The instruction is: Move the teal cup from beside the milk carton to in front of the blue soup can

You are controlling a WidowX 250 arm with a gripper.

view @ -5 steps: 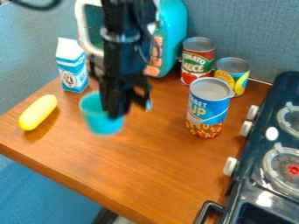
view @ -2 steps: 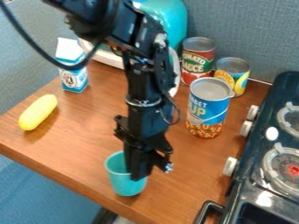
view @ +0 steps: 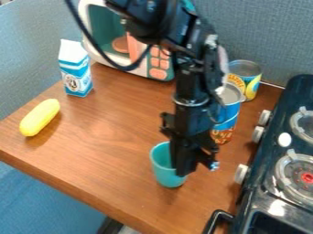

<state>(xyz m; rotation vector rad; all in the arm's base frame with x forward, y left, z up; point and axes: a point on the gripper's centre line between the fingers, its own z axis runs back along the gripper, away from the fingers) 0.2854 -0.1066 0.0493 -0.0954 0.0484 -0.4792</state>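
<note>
The black gripper [view: 185, 163] hangs over the front middle of the wooden counter, shut on the right side of a teal cup [view: 163, 171]. The cup is upright with its opening facing up; whether its base touches the wood I cannot tell. Behind the gripper, to the right, stands a blue soup can [view: 225, 124], partly covered by the arm. A yellow corn-shaped toy [view: 40, 117] lies at the counter's left side, and a blue and white milk carton [view: 75, 73] stands farther back on the left.
The counter [view: 104, 151] ends at a slanting front edge. A toy microwave [view: 116, 34] stands at the back, with a yellow-labelled can [view: 245, 75] to its right. Along the right side is a dark stove [view: 284, 151] with white knobs and a handle jutting out in front.
The gripper and cup have gone from the counter's left middle toward the front edge, then right and slightly back. The arm now covers the tomato sauce can and exposes the microwave.
</note>
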